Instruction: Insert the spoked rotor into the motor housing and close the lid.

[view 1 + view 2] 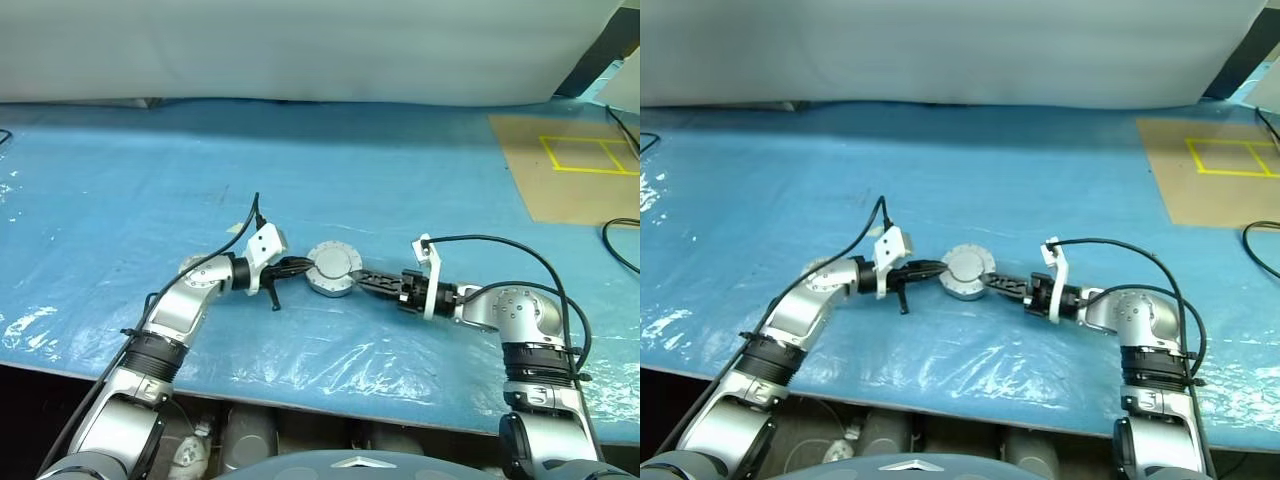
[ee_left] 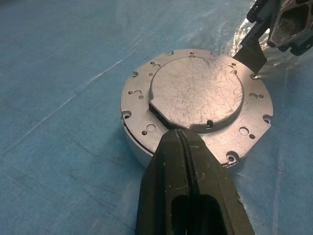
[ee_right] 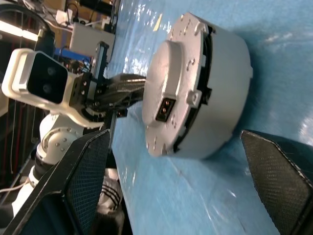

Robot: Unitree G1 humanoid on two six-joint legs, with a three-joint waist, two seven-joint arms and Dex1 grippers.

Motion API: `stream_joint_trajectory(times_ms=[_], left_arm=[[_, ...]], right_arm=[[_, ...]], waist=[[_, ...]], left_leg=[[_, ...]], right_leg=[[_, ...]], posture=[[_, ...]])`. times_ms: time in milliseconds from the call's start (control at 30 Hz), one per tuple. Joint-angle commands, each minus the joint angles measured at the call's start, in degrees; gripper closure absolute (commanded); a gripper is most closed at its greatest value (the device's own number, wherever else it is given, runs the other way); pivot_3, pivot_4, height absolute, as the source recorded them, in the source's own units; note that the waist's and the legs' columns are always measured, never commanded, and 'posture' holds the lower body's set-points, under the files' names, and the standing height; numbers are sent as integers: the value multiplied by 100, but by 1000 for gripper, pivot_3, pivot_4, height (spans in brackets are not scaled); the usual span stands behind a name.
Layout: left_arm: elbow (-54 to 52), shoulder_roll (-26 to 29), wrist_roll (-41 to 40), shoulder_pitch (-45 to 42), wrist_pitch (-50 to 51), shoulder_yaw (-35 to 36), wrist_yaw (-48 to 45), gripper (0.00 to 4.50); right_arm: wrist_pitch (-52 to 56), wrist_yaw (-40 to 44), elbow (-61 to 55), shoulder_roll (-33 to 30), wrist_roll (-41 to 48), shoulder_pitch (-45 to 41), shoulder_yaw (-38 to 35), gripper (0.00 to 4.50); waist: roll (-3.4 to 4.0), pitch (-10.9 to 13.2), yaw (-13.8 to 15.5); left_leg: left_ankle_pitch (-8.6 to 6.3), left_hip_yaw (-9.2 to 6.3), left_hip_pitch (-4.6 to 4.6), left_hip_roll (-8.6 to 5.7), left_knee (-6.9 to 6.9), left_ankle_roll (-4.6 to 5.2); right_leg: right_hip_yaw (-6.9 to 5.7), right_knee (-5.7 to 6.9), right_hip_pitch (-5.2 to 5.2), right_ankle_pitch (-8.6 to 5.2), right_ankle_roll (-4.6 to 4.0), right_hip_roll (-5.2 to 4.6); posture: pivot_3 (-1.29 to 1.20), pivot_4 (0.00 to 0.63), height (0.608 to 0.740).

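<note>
The round silver-grey metal motor housing (image 1: 331,271), smooth pale lid (image 2: 196,92) upward, sits between the clenched left end effector (image 1: 303,266) and released right end effector (image 1: 362,279).

Even, bright overhead lighting is observed. Glare is noted on the blue plastic sheet (image 1: 330,365) along the desk's near edge. Shadows are soft; focus is sharp.

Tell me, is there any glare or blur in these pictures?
Left eye view: white glare patches on the wrinkled blue plastic sheet near the table's front edge. Left wrist view: the shut left gripper is soft and blurred up close, while the scratched lid is sharp. Right wrist view: the open right gripper's fingers are slightly blurred.
</note>
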Motion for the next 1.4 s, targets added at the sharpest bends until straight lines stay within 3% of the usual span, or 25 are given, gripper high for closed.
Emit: stream_joint_trajectory(times_ms=[33, 133, 333, 433, 1233, 1400], left_arm=[[206, 49, 154, 60, 19, -111, -10, 4500], [248, 44, 160, 50, -14, -133, -27, 4500], [292, 60, 186, 69, -69, -177, -54, 4500], [301, 74, 195, 79, -82, -177, -59, 4500], [-6, -34, 99, 190, 139, -96, 45, 4500], [-71, -43, 103, 208, 193, -75, 53, 4500]], right_arm=[[-142, -367, 359, 108, -154, 23, -77, 17], [-190, -434, 419, 159, -111, 37, -134, 17], [-226, -559, 280, 331, 89, 121, -263, 2069], [-267, -604, 190, 419, 146, 138, -198, 2614], [-238, -560, -147, 1133, 793, -478, -234, 2650], [-271, -622, -82, 1195, 665, -446, -133, 3066]], waist=[[-1, -1, 0], [-4, -3, -1], [-2, -3, 0], [3, -6, -1], [5, -5, -36], [5, -5, -18]], left_leg=[[0, 0, 2, -1, 0, 0], [0, -1, 8, -1, -1, 0], [0, -1, 7, -2, -15, 0], [0, 1, 9, -5, -28, 0], [1, 7, -8, -7, -50, -2], [1, 10, -20, -12, -50, -4]], right_leg=[[1, 0, 2, 0, 0, -1], [1, -2, 8, -1, 1, -2], [2, -6, 2, -1, 2, -2], [4, -9, -1, -2, 2, -2], [11, -8, -33, -2, 3, 0], [15, -8, -42, -3, 6, -1]], posture=[[0, 150, 740], [0, 150, 740], [0, 150, 740], [0, 150, 740], [0, 150, 740], [0, 150, 740]])
